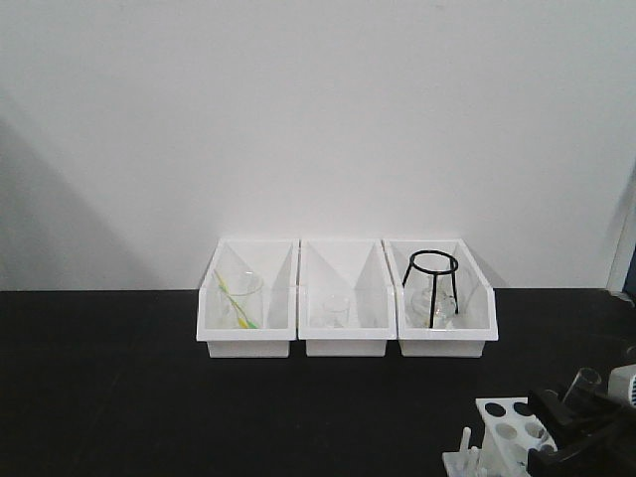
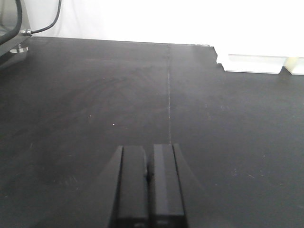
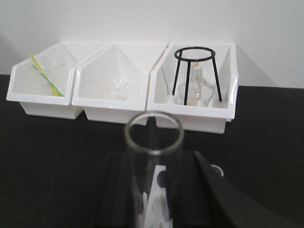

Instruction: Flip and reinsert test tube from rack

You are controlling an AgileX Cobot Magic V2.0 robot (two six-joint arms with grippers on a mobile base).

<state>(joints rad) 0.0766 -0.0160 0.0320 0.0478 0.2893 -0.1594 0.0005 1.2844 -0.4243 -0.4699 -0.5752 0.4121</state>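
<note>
A clear glass test tube (image 3: 153,142) is tilted with its open mouth up, and my right gripper (image 3: 154,159) is shut on it, a black finger on each side. In the front view the test tube (image 1: 583,382) sticks up from the right gripper (image 1: 574,412) at the bottom right, just right of the white rack (image 1: 502,425). Part of the rack (image 3: 156,202) shows below between the fingers, with its round holes. My left gripper (image 2: 148,149) hangs over bare black tabletop, shut with nothing in it.
Three white open-fronted bins (image 1: 346,343) line the back wall: the left has a beaker with a yellow-green stick (image 1: 238,298), the middle has clear glassware, the right has a black tripod stand (image 1: 432,283) over a flask. A cable (image 2: 52,19) lies at far left.
</note>
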